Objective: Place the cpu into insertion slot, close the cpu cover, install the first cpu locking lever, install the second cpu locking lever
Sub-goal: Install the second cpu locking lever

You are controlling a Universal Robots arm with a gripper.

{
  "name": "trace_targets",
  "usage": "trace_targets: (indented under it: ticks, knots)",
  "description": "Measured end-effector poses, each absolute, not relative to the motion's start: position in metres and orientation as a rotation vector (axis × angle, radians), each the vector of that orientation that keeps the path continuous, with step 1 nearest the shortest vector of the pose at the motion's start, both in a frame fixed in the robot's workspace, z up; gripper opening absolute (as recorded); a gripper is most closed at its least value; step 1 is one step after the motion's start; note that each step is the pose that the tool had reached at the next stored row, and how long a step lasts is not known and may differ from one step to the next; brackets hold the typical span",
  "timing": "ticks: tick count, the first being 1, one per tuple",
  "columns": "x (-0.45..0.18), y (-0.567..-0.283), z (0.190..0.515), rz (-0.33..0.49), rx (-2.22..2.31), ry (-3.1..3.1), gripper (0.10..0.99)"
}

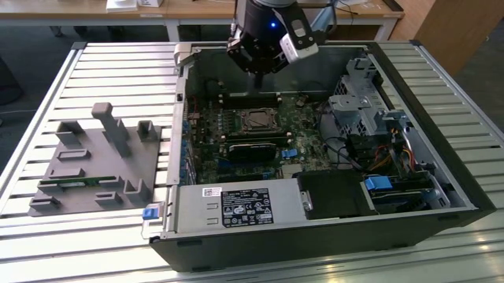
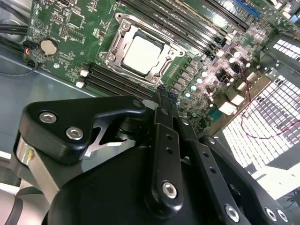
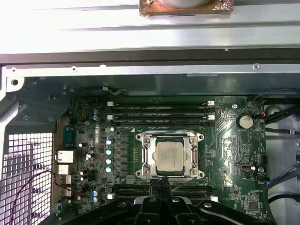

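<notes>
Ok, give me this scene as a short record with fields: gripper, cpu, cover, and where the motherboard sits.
gripper: gripper above the motherboard, fingers together, holding nothing, tips near the socket's edge
cpu: cpu seated flat in the insertion slot
cover: cpu cover closed down around the cpu
motherboard: green motherboard inside the open computer case

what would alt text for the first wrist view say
A silver-beige cpu sits in the insertion slot on a green motherboard, framed by the cpu cover. The shut end effector hovers just beside the socket's edge.
</notes>
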State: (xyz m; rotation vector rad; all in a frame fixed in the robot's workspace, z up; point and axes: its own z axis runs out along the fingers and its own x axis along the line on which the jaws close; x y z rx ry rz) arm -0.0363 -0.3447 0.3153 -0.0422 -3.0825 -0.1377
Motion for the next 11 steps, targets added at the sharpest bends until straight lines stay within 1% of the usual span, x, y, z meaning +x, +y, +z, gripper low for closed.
trace_targets:
  ticks: [11]
  knots:
    - [-0.0363,-0.3447,0.3261,-0.138,-0.042,-3.083,0.106]
